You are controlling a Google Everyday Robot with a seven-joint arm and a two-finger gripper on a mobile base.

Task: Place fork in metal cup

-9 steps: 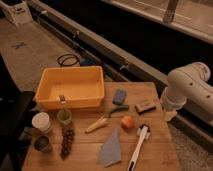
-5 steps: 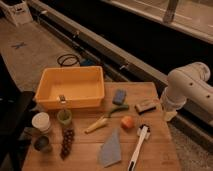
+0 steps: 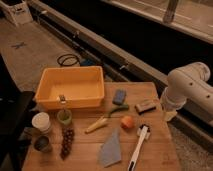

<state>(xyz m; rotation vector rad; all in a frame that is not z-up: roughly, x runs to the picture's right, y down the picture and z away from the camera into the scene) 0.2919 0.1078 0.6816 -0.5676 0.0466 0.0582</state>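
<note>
The fork [image 3: 62,100] stands with its silvery head up and its dark handle down in the green cup [image 3: 64,118], just in front of the yellow tub. The metal cup [image 3: 42,144] sits at the table's front left corner, below the white cup [image 3: 41,121]. The white arm [image 3: 190,90] is folded at the table's right edge. My gripper [image 3: 170,115] hangs below it, beside the table's right edge and far from the fork and the cups.
A yellow tub [image 3: 47,102] fills the back left. Grapes [image 3: 66,142], a banana [image 3: 96,125], an orange fruit [image 3: 127,122], a blue sponge [image 3: 119,96], a brown block [image 3: 145,105], a grey cloth [image 3: 111,149] and a white-handled brush [image 3: 137,147] lie on the wooden table [image 3: 155,155].
</note>
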